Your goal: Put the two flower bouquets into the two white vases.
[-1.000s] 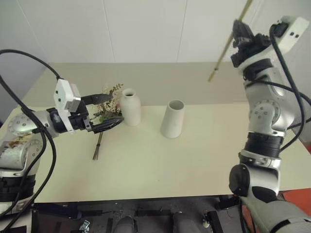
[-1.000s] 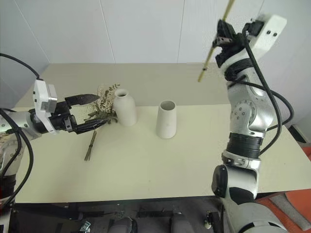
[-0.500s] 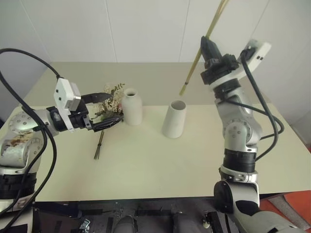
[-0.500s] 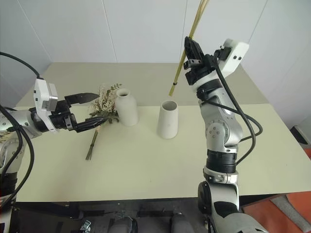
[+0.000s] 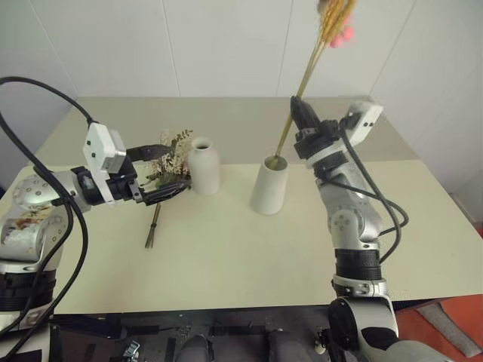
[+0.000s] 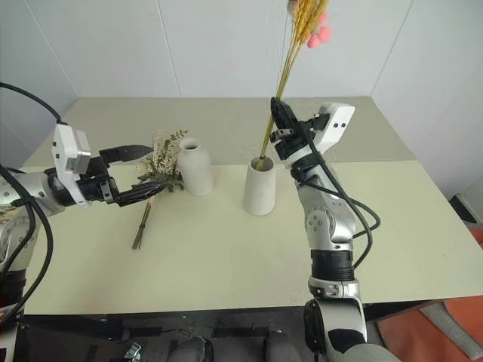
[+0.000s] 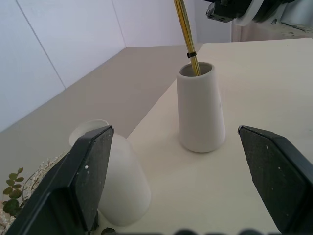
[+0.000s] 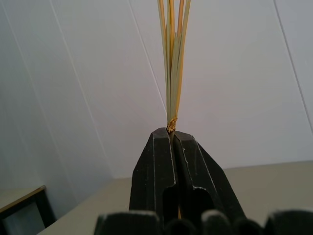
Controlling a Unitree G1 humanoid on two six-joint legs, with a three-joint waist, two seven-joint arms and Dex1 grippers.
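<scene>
R hand [image 6: 278,124] clamped on wheat bunch [image 6: 290,56], stem tips inside wide-mouth vase [image 6: 259,185] mid table [image 6: 226,256]. L hand [image 5: 162,172] wide open, holding nothing, held well above leafy bouquet [image 5: 170,162] lying beside bottle vase [image 5: 203,166].

Both arms: silver-grey metal housings, rounded joint shells, black collars and ribbed black rings between segments. Right arm [image 5: 355,226] has round grey cap discs with small screws on the joint sides, plus a black ribbed band low on the forearm. Left arm [image 5: 34,204] has a worn, scuffed patch on its lower shell. Thick black cables loop loose outside each arm, from wrist back toward shoulder. Each wrist carries a white boxy camera module [image 5: 102,151] with rounded corners; a few small dark screw holes on its face. Fingers [image 8: 156,181] are matte black, wedge-shaped, tapering to blunt tips, two per gripper.
</scene>
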